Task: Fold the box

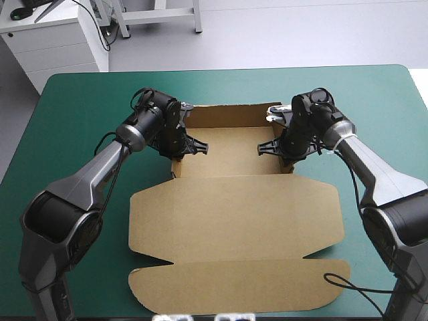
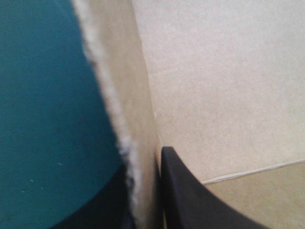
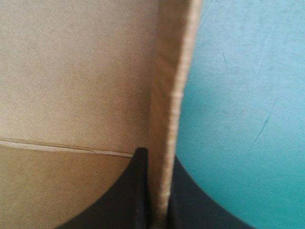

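Note:
The brown box (image 1: 234,207) lies mid-table, its far part raised into a tray with back and side walls up, its lid panels flat toward the near edge. My left gripper (image 1: 179,144) is shut on the box's left side wall (image 2: 138,143), one black finger (image 2: 190,200) inside the tray and the other outside over the teal-green cover. My right gripper (image 1: 284,147) is shut on the box's right side wall (image 3: 167,133); its inner finger (image 3: 124,195) rests against the wall's inside face.
Teal-green table cover (image 1: 80,114) stretches on both sides of the box. The flat lid and its front flap (image 1: 241,284) reach nearly to the table's near edge. A white cabinet (image 1: 53,40) stands beyond the far left corner.

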Robot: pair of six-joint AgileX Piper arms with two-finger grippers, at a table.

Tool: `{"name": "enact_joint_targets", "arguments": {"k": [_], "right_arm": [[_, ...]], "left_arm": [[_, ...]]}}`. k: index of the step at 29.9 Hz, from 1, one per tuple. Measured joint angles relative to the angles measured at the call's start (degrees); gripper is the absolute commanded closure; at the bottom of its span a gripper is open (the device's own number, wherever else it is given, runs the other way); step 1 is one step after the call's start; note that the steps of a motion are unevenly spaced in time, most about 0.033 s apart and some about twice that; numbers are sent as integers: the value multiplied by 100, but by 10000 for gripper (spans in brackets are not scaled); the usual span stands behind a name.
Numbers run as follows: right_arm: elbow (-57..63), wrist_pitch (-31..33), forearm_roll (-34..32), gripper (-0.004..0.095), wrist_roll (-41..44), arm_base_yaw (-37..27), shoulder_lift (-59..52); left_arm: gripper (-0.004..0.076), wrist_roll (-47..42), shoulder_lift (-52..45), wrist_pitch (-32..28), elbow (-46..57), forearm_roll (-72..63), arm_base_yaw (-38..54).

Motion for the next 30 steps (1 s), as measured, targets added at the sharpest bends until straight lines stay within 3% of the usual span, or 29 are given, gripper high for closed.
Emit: {"name": "enact_joint_targets", "arguments": {"k": [4,7,13,16,24,30], "right_arm": [[0,0,0,803,-16,0,0],[0,-20,7,667,-47,0,6],[0,-37,68,301,-54,0,37],[0,-119,68,175,-54,0,37],[0,-455,68,151,-70,0,37],[-314,-514,0,152,-70,0,37]], "left_arm": [[377,83,10,6,0,-1,0],[297,88,10,-11,0,-50,0],[291,106,10,-39,0,-85,0],[291,108,10,-39,0,-85,-5],[291,121,10,-39,-120,279,-5],[298,121,1,-17,-1204,1010,-5]]}}
